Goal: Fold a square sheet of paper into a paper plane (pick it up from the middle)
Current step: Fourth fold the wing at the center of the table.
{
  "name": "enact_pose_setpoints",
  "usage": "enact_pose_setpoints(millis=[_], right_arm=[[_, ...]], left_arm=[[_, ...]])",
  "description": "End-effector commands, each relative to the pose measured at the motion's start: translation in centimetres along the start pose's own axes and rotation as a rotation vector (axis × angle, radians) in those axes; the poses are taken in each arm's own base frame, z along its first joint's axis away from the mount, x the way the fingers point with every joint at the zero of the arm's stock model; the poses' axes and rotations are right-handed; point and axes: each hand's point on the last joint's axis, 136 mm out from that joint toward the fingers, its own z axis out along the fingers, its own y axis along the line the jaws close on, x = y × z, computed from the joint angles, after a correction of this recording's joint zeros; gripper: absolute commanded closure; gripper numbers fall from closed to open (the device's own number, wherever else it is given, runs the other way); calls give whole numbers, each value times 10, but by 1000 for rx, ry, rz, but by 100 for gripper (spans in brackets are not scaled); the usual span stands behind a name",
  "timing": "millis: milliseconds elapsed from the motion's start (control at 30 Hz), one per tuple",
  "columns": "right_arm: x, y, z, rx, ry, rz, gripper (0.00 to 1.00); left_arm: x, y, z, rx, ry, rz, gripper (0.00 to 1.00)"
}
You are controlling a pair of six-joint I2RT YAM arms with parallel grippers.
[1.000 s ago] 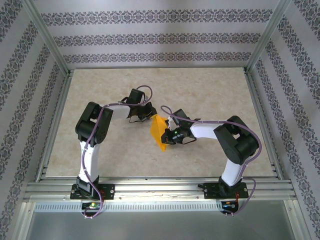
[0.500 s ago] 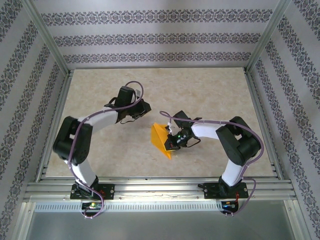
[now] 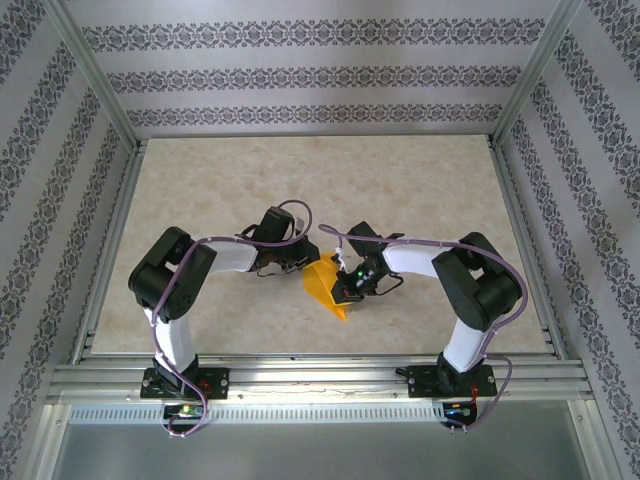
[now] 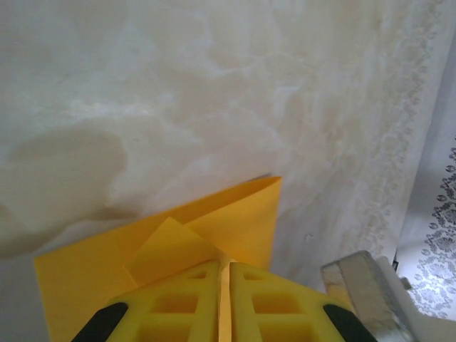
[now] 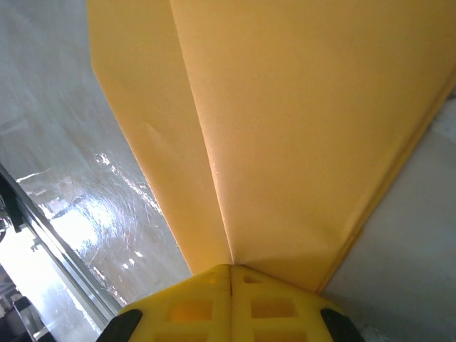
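Observation:
The square sheet of paper (image 3: 324, 283), bright orange and partly folded with a centre ridge, is held just above the middle of the table between both arms. My left gripper (image 3: 308, 262) comes in from the left onto its upper left edge. In the left wrist view the left gripper (image 4: 224, 265) is slightly open, with a thin edge of the sheet of paper (image 4: 235, 221) running between its yellow fingers (image 4: 185, 303). My right gripper (image 3: 343, 287) is shut on the paper from the right. In the right wrist view the right gripper (image 5: 230, 268) pinches the ridge of the sheet of paper (image 5: 299, 128).
The marbled tabletop (image 3: 400, 190) stretches open behind and to both sides of the arms. Aluminium rails (image 3: 320, 375) run along the near edge, and patterned walls close in the other three sides. A metal rail end (image 4: 356, 278) shows at the lower right of the left wrist view.
The left arm swung out to the back left, then came back to the paper's upper left edge. The right gripper stayed shut on the paper, which shifted slightly.

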Motion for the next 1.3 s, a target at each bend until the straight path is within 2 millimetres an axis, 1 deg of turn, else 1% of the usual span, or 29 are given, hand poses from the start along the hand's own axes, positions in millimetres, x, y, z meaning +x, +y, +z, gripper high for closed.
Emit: enact_pose_setpoints(millis=[0,67,100,167,267,367,433,500,567,600,700,767,833,900,1067,1267], right_arm=[[15,-22,5,66,38,88,100],[9,-14,1,40,16,96,100],[6,-9,-1,24,3,100,100],[-5,7,-8,-35,-48,111,100],[-24,29,-16,-99,-122,121,100],[-40,36,-18,-102,-163,139,100],[-50,36,-16,-95,-180,155,100],[-58,34,-10,-94,-170,165,100],[-59,33,-1,-88,-141,183,99],[-58,31,3,-79,-128,184,99],[-45,15,12,-46,-97,211,99],[-31,1,16,-22,-78,223,98],[-17,-3,18,-29,-52,224,96],[-7,-3,19,-48,-35,219,96],[9,0,15,-87,-29,220,93],[27,-5,12,-98,-30,232,93]], left_arm=[[-3,10,7,-9,-21,-5,87],[3,26,10,-49,-13,-26,88],[6,31,11,-58,-9,-34,88],[12,40,12,-74,3,-37,88],[16,47,13,-88,10,-43,88],[18,51,13,-95,12,-44,89],[19,52,12,-102,14,-44,89],[18,52,13,-102,15,-41,89],[19,53,13,-108,19,-37,89],[19,53,12,-111,19,-35,89],[17,53,10,-119,12,-31,89],[18,56,10,-129,11,-34,91],[18,59,9,-141,2,-37,92],[18,62,9,-149,0,-41,93],[19,65,8,-160,0,-47,94],[20,67,7,-162,-2,-56,94]])
